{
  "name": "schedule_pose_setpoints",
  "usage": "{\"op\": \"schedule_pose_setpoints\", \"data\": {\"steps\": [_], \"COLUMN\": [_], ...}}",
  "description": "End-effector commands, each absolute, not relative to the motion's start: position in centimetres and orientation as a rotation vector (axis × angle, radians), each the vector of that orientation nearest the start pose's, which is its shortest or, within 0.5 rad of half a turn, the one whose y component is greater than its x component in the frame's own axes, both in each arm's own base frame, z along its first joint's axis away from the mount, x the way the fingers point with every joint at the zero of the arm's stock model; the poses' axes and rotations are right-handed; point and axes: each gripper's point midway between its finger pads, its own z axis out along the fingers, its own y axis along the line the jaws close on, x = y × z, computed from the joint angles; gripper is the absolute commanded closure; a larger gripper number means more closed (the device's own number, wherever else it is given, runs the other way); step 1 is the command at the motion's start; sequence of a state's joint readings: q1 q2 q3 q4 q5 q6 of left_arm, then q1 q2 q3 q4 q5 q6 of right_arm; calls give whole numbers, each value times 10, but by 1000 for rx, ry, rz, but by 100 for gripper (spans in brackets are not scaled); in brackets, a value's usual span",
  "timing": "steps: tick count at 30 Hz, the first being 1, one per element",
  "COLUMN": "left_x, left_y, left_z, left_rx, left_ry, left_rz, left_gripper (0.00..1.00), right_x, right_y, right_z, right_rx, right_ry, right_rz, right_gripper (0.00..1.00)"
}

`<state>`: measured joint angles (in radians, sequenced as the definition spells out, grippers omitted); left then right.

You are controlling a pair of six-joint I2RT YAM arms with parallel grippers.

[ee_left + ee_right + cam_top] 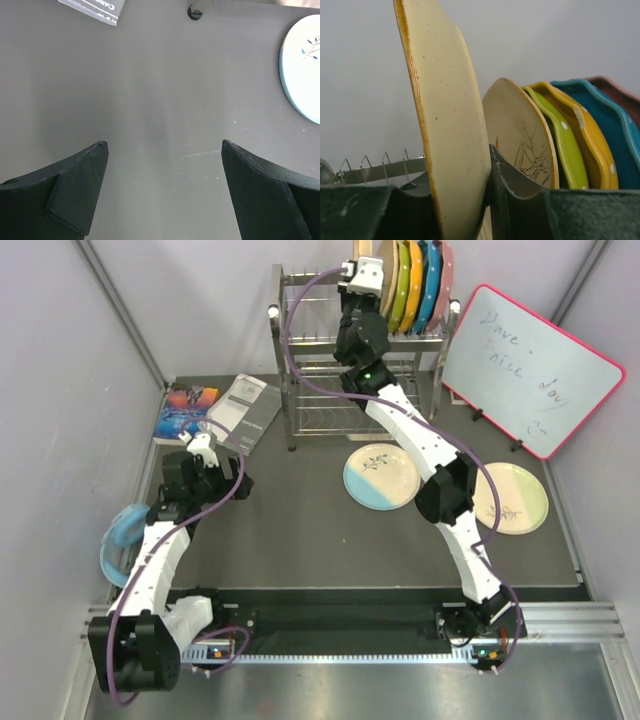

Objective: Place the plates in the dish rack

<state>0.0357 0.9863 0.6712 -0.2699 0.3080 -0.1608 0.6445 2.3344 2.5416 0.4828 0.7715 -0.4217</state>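
Right hand (362, 278) pinches an orange-rimmed plate (445, 100) upright above the rack (300, 390). Left hand (165, 150) hangs spread left of the rack; whiteboard (530, 370) right of it reads partly "nice day".

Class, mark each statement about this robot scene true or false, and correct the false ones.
1. The right end effector grips a cream plate at the top of the dish rack. True.
2. The left end effector holds a plate. False: it is open and empty above the table.
3. Two patterned plates lie on the table. True: a half-blue plate and a pale plate.
4. No plates stand in the rack. False: a branch-patterned plate and plain coloured plates stand there.
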Motion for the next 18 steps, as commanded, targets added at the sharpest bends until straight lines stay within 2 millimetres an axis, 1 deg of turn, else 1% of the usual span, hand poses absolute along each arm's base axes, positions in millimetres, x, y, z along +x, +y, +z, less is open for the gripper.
{"op": "schedule_pose_setpoints", "data": {"steps": [1,8,13,16,18], "left_x": [315,315,315,315,315], "left_y": [-52,-52,-52,-52,-53], "left_z": [158,157,159,160,159], "left_rx": [-3,2,3,1,0], "left_ry": [2102,2111,2109,2109,2114], "left_rz": [-413,-412,-411,-419,-420], "left_gripper": [1,1,1,1,1], "right_x": [539,551,555,561,563], "right_y": [231,225,224,224,224], "right_z": [555,545,539,532,530], "right_rx": [299,301,310,304,294], "right_ry": [920,931,935,942,942], "right_rz": [-34,-56,-63,-70,-71], "right_gripper": [100,100,100,100,100]}}
